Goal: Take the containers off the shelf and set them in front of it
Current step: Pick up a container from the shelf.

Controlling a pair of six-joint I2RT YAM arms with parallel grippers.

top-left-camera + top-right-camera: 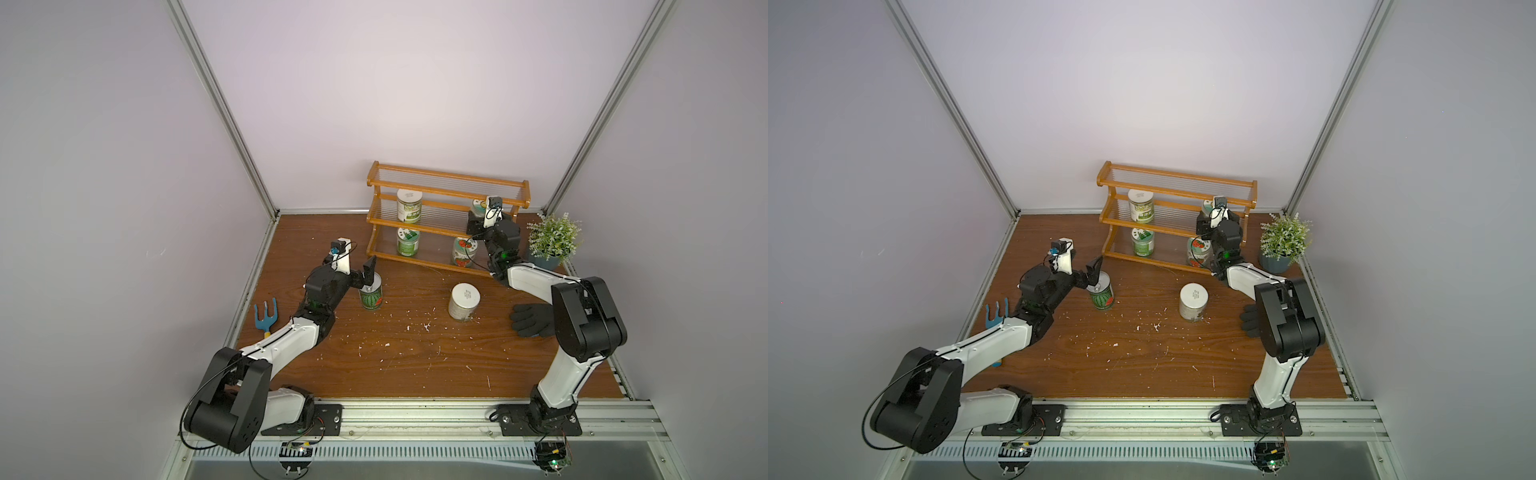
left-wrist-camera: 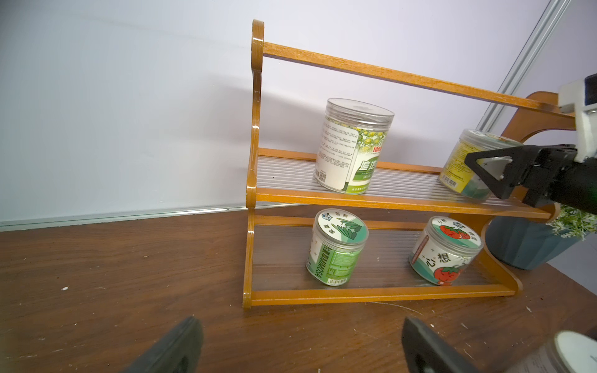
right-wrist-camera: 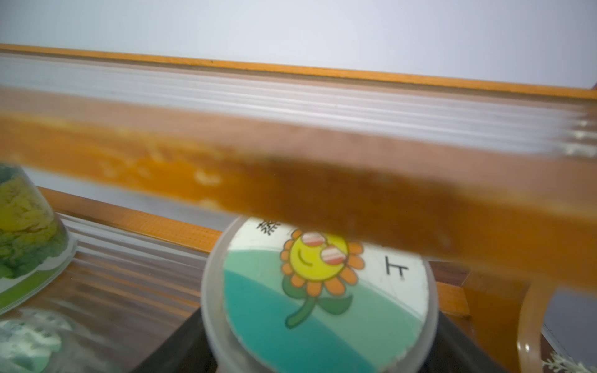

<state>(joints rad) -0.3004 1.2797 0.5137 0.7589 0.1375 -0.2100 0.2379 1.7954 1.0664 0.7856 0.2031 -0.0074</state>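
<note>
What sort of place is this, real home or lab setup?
Most likely a lab test booth, not a home: bare walls framed by aluminium posts, two arms bolted to a metal rail, and a staged tabletop with a shelf and potted plant.

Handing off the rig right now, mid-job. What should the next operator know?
Left claw: open, over the watermelon can, not gripping it.
Right claw: shut on the flower-lid jar, on the middle tier of the shelf.
Done: watermelon can and white-lidded tin stand on the table in front of the shelf.
Left: bring out the flower-lid jar, then the tall jar (middle tier), leaf-lid jar and tomato-lid jar (bottom tier).
</note>
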